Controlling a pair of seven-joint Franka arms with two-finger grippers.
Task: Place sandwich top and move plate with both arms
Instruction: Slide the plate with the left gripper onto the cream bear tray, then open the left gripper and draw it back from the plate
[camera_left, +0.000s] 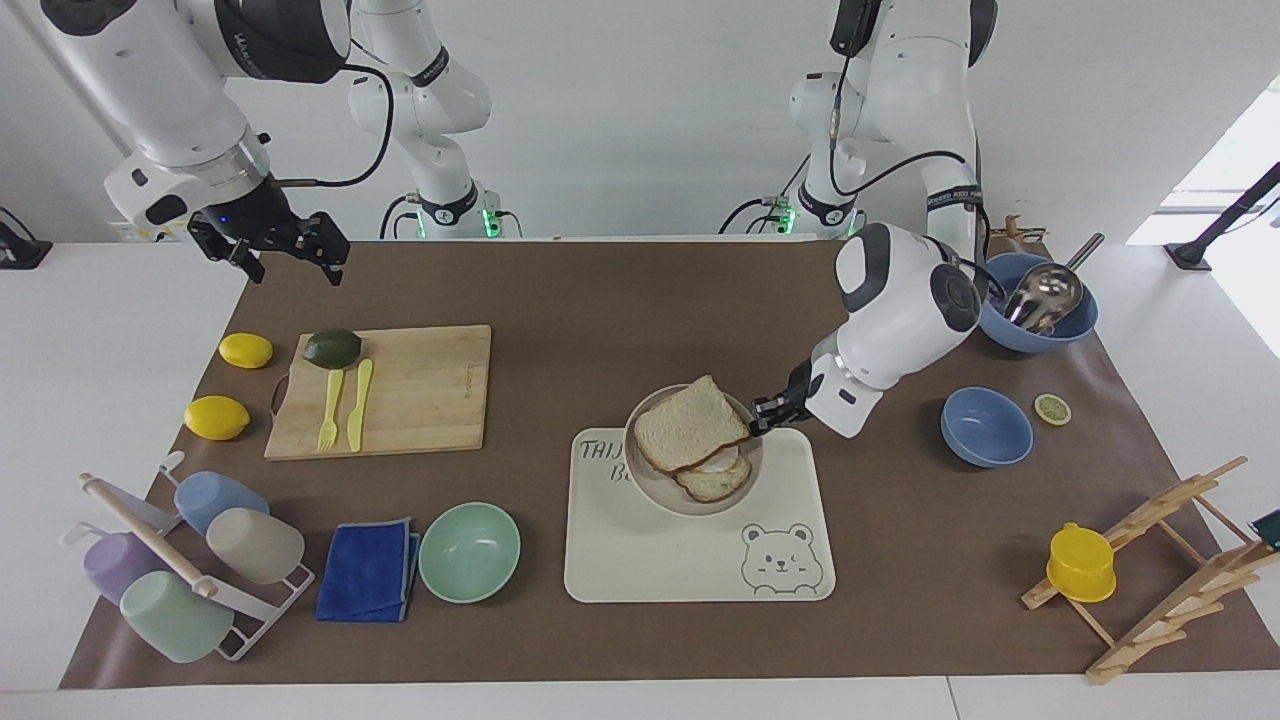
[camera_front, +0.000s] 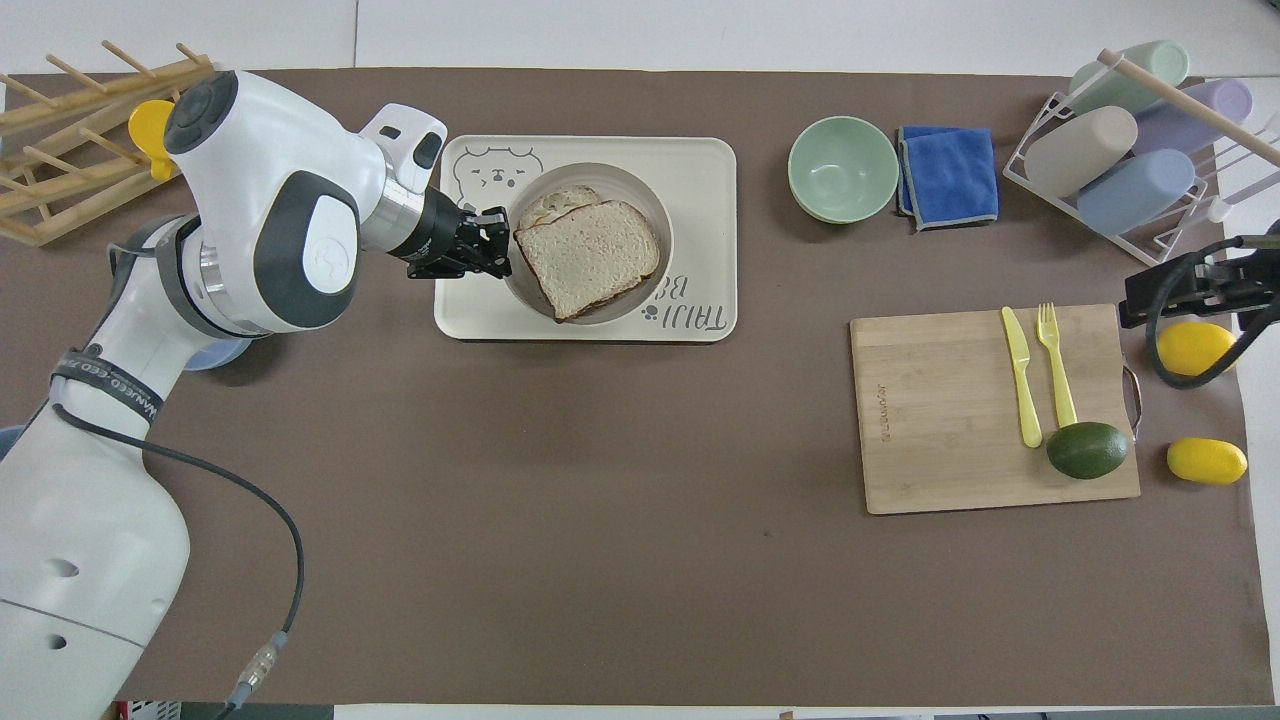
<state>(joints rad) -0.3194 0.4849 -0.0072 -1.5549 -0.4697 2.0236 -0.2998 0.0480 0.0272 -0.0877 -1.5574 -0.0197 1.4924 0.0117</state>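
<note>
The counter (camera_left: 560, 290) was big and brown, and the cream bear tray (camera_left: 700, 545) lay in its middle part, farther from the robots than the cutting board (camera_left: 400, 390). The left arm (camera_left: 900, 320) reached out low over the tray. The right arm (camera_left: 170, 100) waited up high, over the counter's edge at its own end. The plate (camera_left: 650, 480) was over the tray, on the part nearer to the robots, covering some of the tray's letters (I could not tell if it was resting on the tray or just above it). On the plate lay the sandwich top (camera_left: 688, 425), set a bit crooked on the egg toast (camera_left: 715, 478), so the egg toast peeked out on the side away from the robots. The left pincer (camera_left: 765, 415) was pinched shut on the plate's rim, on the side toward the left arm's end of the counter, so the plate stretched away from it toward the right arm's end. The right pincer (camera_left: 290, 255) was wide and held nothing, and it was well apart from the plate, so the left arm was much the nearer one. The exact spot where the fingertips met the rim was hard to make out.
</note>
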